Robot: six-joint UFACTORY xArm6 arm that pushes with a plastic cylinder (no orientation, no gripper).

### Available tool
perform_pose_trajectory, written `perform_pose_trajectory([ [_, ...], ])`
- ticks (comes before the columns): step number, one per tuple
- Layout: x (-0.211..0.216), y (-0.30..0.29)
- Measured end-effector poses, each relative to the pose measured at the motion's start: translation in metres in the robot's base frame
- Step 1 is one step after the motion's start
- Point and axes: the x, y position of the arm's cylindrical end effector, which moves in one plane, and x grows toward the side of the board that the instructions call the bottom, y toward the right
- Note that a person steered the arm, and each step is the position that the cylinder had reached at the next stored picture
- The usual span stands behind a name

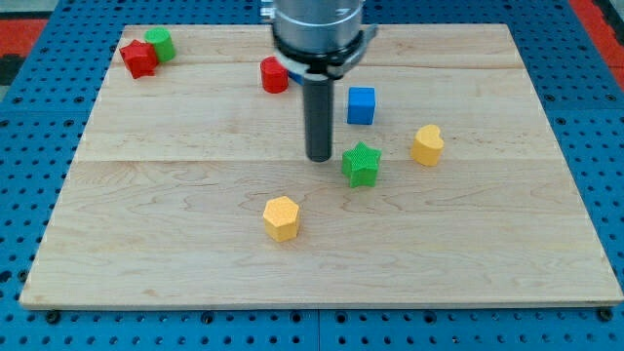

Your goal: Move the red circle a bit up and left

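The red circle [274, 75] is a short red cylinder near the board's top middle, just left of the arm's body. My tip [319, 157] rests on the board below and to the right of it, well apart from it. The tip is just left of the green star [361, 163], with a small gap between them. The arm's dark body hides a little of the board beside the red circle.
A blue cube [361, 105] sits right of the rod. A yellow block [426, 144] lies further right. A yellow hexagon [281, 217] lies below the tip. A red star [138, 59] and a green block [160, 44] touch at the top left. The wooden board [146, 244] lies on a blue pegboard.
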Motion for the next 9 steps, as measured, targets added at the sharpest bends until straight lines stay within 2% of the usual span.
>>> perform_pose_trajectory([
  [1, 0.005, 0.039],
  [2, 0.025, 0.039],
  [3, 0.029, 0.036],
  [4, 0.004, 0.019],
  [6, -0.054, -0.083],
  [8, -0.123, -0.052],
  [9, -0.125, -0.081],
])
